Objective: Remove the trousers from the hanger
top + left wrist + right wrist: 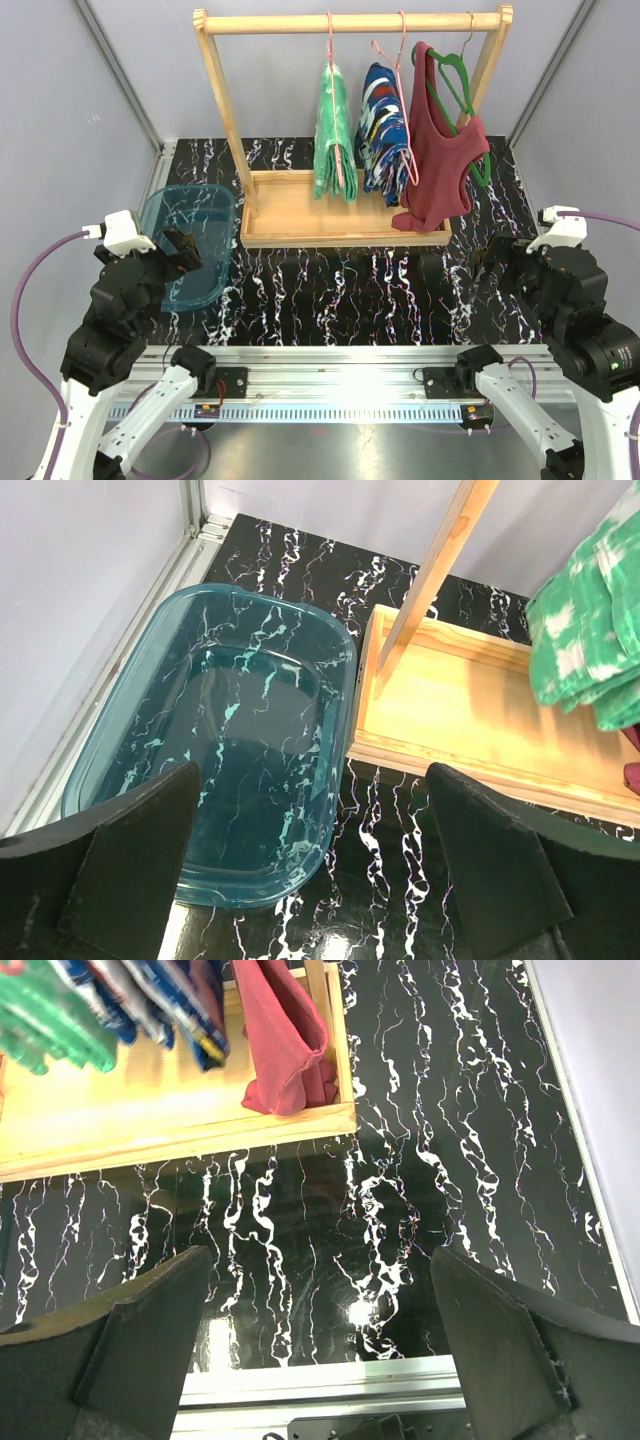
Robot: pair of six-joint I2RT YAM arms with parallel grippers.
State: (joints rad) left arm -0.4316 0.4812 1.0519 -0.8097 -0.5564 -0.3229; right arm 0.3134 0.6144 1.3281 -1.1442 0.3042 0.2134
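Mottled green-and-white folded cloth trousers [333,135] hang on a pink wire hanger [330,45] from the top rail of a light wooden clothes rack [350,22], leftmost of three garments. Blue folded trousers with red, white and black patches [383,125] hang just beside them on a second pink wire hanger [402,70], in the middle. A maroon tank top [440,150] on a green hanger [452,85] is rightmost, its hem touching the rack's wooden tray base [290,210]. The lower ends of both trouser pairs hang over the tray.

A translucent teal plastic tub [200,215] sits on the black white-veined tabletop [330,290], just left of the tray.

The left gripper [312,810] hovers over the tub's near right side, fingers spread wide, nothing held. The right gripper [320,1280] hovers over bare tabletop near the tray's front right corner, fingers spread wide, nothing between them. Both are well apart from the trousers.
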